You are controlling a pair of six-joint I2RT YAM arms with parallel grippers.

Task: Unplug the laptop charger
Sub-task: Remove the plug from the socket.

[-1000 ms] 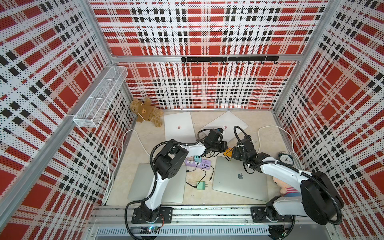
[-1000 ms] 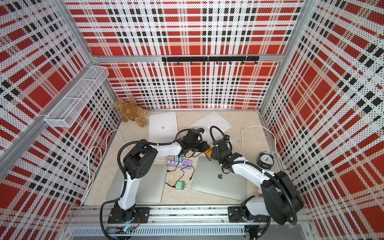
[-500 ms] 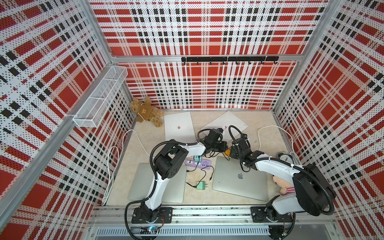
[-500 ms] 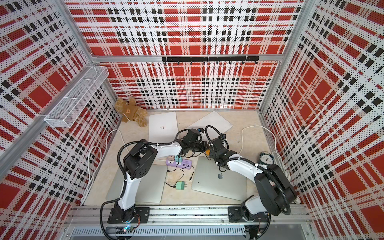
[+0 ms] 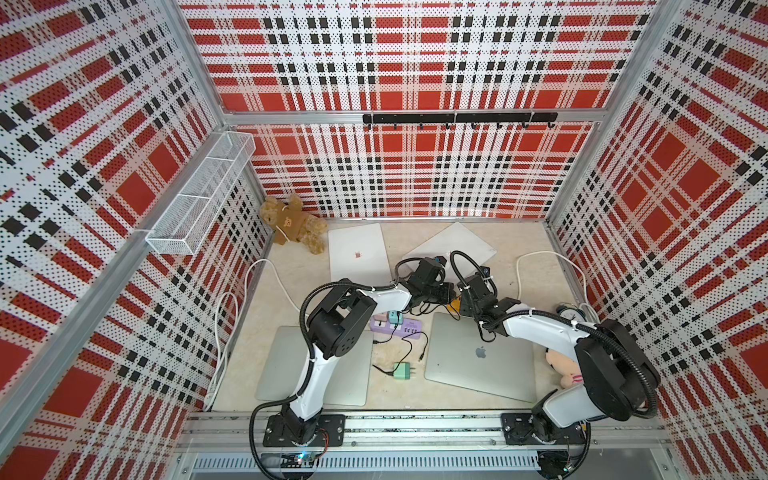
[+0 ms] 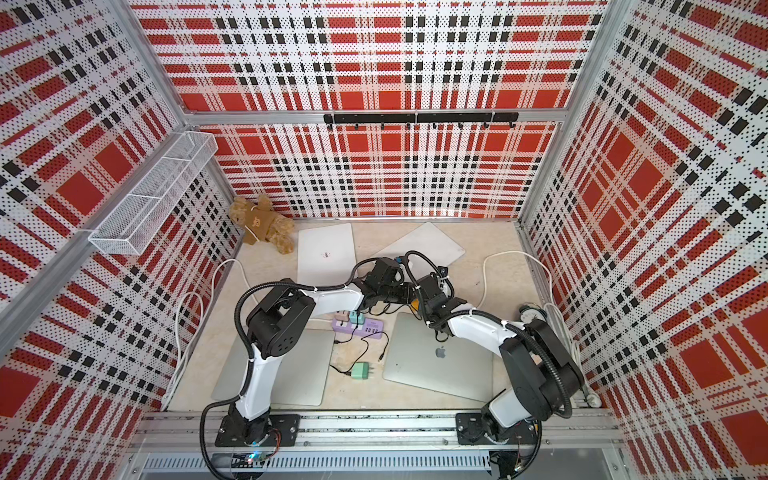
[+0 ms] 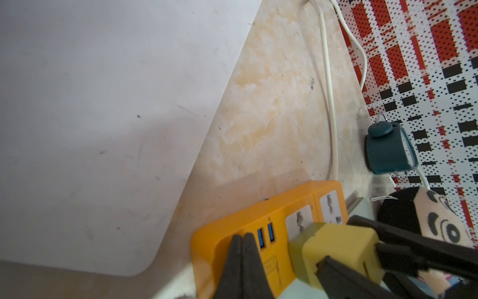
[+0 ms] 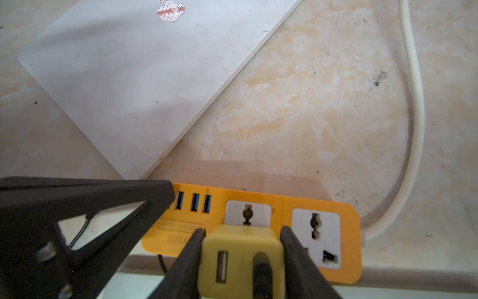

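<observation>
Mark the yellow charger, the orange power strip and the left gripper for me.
yellow charger (image 8: 240,246): right wrist view, on its yellow body.
orange power strip (image 8: 282,214): right wrist view, on the casing between the two sockets.
left gripper (image 7: 242,236): left wrist view, at the shut fingertips.

- Perforated wall panels (image 5: 415,62) printed in red, white and black plaid close in the back and both sides in both top views.
- Bare aluminium posts (image 5: 195,62) stand at the corners.
- A black metal hook rail (image 5: 459,118) runs across the back wall.
- A white wire-mesh basket (image 5: 199,199), split into compartments, hangs on the left wall.
- The beige, marbled counter (image 5: 528,237) looks scuffed in the wrist views.
- A silver aluminium rail (image 5: 415,428) edges its front, with a grey slotted duct (image 5: 415,462) beyond it.
- Light is even and shadows are soft.
</observation>
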